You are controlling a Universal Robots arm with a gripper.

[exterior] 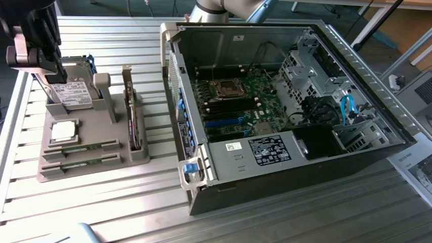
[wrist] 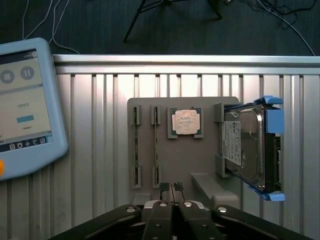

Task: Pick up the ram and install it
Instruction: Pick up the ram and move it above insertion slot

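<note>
Two ram sticks, thin green boards, stand on edge in the slots of a grey holder (exterior: pixel 94 174), one (exterior: pixel 80 150) just behind the other (exterior: pixel 80 163). In the wrist view they appear edge-on as two narrow strips (wrist: pixel 136 150) (wrist: pixel 156 147). My gripper (exterior: pixel 55 76) hangs above the holder's far end, by the hard drive (exterior: pixel 71 93). Seen from the wrist, the gripper (wrist: pixel 171 186) is shut with nothing between its fingertips and looks down on the holder (wrist: pixel 205 165) from well above. The open computer case (exterior: pixel 284 101) lies at the exterior view's right, its motherboard (exterior: pixel 233 109) exposed.
The holder also carries a square silver processor (wrist: pixel 185 121), a hard drive in a blue bracket (wrist: pixel 245 150) and an upright expansion card (exterior: pixel 131 119). A teach pendant (wrist: pixel 25 110) lies on the slatted metal table (exterior: pixel 135 202). Drive cages and cables (exterior: pixel 337 111) fill the case's right side.
</note>
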